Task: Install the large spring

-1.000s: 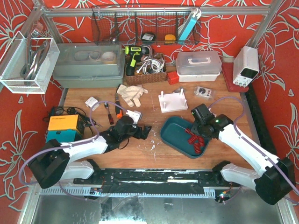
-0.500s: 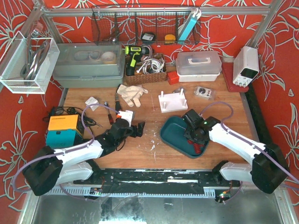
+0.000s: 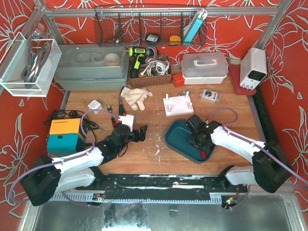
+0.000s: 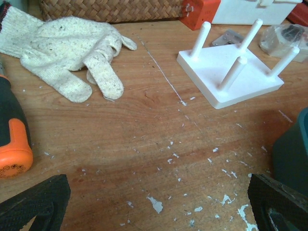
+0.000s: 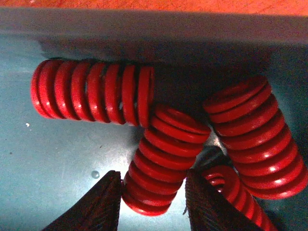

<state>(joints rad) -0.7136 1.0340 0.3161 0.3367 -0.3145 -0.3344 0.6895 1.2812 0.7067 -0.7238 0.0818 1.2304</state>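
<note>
Landmark: teal plastic tray [image 3: 175,132], shallow and oblong, on the wooden surface [image 4: 144,134]. Contents: 4 red coiled metal springs lying loose in the tray's right half. 1 lies crosswise [image 5: 91,91], 1 thicker one [image 5: 257,139] lies to its right, 1 is partly hidden [image 5: 236,192], and 1 sits in the middle [image 5: 163,159]. Right tool [image 5: 153,192], inside the tray: fingers [image 5: 103,202] stand on either side of the middle spring's near end, close against it; whether they clamp it cannot be told. Left tool [image 4: 156,207], left of the tray: jaws fully apart over bare wood, holding nothing. White plastic base with 4 upright pegs [image 4: 226,72]: just beyond the tray, pegs bare. Cream knitted glove [image 4: 67,53]: beyond and well left of the tray.
</note>
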